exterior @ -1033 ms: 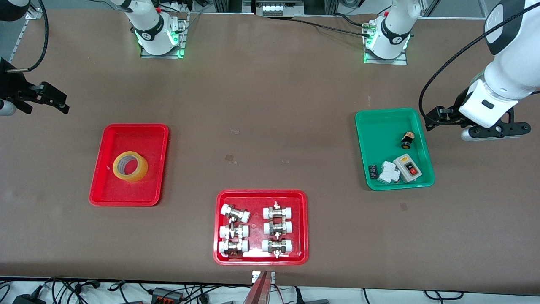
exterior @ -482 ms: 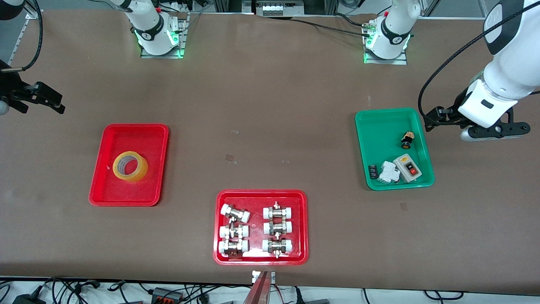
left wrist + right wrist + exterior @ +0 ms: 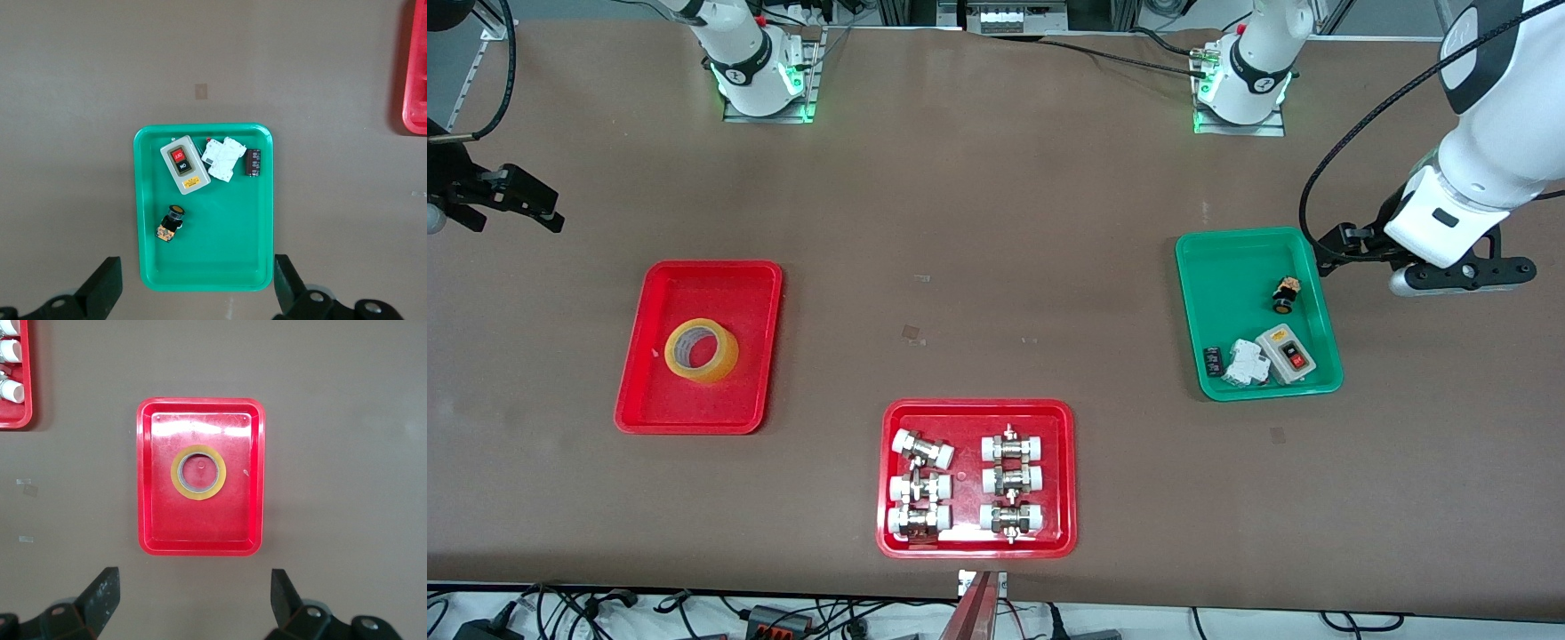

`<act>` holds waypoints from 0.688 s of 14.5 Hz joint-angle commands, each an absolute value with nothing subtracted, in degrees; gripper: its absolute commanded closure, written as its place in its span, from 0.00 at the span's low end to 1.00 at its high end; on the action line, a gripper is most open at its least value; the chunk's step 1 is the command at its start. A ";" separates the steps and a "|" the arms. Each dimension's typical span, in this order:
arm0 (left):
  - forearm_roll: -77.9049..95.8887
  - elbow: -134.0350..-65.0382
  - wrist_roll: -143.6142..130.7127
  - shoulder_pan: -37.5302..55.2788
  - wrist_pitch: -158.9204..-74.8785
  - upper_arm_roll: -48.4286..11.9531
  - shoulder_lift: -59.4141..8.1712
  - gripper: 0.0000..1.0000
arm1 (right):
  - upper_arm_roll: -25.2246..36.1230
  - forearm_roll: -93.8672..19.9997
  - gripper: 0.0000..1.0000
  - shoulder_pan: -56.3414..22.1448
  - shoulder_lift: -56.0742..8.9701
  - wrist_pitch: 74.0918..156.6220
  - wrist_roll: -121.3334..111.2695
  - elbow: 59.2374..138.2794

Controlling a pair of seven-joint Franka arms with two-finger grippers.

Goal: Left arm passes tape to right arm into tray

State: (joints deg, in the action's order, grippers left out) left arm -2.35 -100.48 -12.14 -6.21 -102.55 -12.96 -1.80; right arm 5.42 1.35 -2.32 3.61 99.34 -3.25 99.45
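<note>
Front view: right end effector [image 3: 511,200] holding still away from tray [image 3: 640,356].

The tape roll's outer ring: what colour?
Yellow tape, grey-white core; clearest in the right wrist view.

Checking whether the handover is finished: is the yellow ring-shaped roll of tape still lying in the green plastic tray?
No, the yellow roll of tape lies flat inside the shallow red plastic tray at the right arm's end.

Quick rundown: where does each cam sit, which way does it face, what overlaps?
Front: high across the table, facing both bases; both arms show.
Left wrist: looks down on the green tray; open left claw at the edge.
Right wrist: looks down on the tape in the red tray; open right claw shows.
Shared: front also shows the tape.
</note>
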 commanded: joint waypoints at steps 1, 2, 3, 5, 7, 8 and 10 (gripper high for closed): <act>-2.81 -100.02 -12.13 -6.33 -102.57 -13.62 -1.58 0.00 | 5.10 1.05 0.00 -2.20 4.92 99.14 -2.55 100.72; -2.81 -100.02 -12.13 -6.33 -102.57 -13.62 -1.58 0.00 | 5.10 1.05 0.00 -2.20 4.83 99.31 -2.46 100.72; -2.81 -100.02 -12.13 -6.33 -102.57 -13.62 -1.58 0.00 | 5.10 1.05 0.00 -2.20 4.75 99.49 -2.46 100.72; -2.81 -100.02 -12.22 -6.33 -102.57 -13.62 -1.58 0.00 | 5.10 1.05 0.00 -2.20 4.83 99.06 -2.46 100.72; -2.81 -100.02 -12.13 -6.42 -102.57 -13.62 -1.58 0.00 | 5.10 1.05 0.00 -2.20 4.83 99.05 -2.46 100.72; -2.81 -100.02 -12.22 -6.42 -102.57 -13.62 -1.58 0.00 | 4.84 1.05 0.00 -1.85 4.75 99.31 -2.46 100.72; -2.81 -100.02 -12.22 -6.42 -102.57 -13.62 -1.67 0.00 | 1.34 0.97 0.00 1.30 4.75 99.32 -2.46 100.72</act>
